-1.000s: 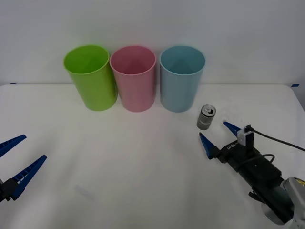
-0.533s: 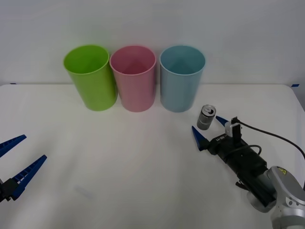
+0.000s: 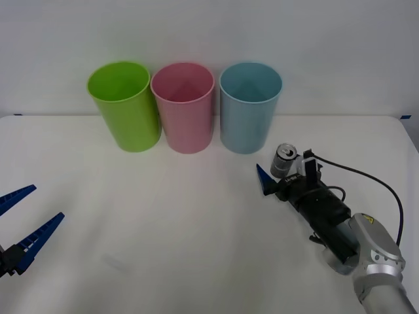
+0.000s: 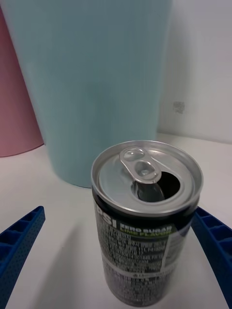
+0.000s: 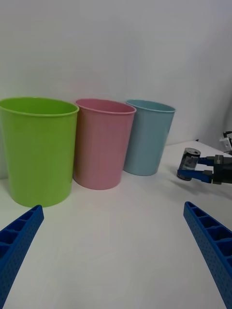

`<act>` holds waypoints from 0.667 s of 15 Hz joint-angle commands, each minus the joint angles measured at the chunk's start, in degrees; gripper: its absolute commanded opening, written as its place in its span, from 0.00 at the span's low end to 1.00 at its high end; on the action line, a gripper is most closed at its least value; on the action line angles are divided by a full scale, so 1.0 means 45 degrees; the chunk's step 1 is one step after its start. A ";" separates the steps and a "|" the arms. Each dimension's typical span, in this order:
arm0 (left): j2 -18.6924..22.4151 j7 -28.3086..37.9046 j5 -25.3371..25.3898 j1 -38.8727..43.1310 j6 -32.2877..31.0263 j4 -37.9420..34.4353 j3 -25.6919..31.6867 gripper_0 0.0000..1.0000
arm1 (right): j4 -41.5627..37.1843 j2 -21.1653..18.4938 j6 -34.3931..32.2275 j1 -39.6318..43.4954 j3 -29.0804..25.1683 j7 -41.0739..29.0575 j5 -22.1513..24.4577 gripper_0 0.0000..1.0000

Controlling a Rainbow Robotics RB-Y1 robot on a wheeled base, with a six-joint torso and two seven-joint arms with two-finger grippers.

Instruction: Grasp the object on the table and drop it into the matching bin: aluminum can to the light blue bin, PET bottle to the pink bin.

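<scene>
Right wrist view: right gripper (image 4: 121, 263) spread wide, one blue ribbed finger (image 4: 19, 241) on each side of the aluminum can (image 4: 145, 217), neither clearly touching it, nothing clamped. Can stands upright on the white table (image 4: 58, 193): short cylinder, dark printed wall, shiny silver lid, pull-tab lying flat beside the open mouth. Just behind it rises the smooth matte wall of the light blue bin (image 4: 92, 82), with the edge of the pink bin (image 4: 14, 111) beside that.

Front view: right gripper (image 3: 280, 173) reaches in low from the right, can (image 3: 284, 159) between its fingers, near the base of the light blue bin (image 3: 249, 108) and slightly to its right. Three tapered round-rimmed plastic cups in a row at the table's back: lime green bin (image 3: 124, 104), pink bin (image 3: 183, 106), light blue.

Left gripper (image 3: 18, 219) hangs open and empty over the table's near left corner.
</scene>
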 commanded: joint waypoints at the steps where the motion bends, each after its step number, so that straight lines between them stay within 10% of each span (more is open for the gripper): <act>1: 0.0000 0.0000 0.0000 0.0000 0.0000 0.0000 0.0000 1.00 | 0.0295 0.0018 0.0350 -0.0336 -0.0001 0.0165 0.0021 1.00; 10: 0.0000 0.0000 0.0000 0.0000 0.0000 0.0000 0.0000 1.00 | 0.0314 0.0057 0.0682 -0.0453 0.0097 0.0262 0.0002 0.98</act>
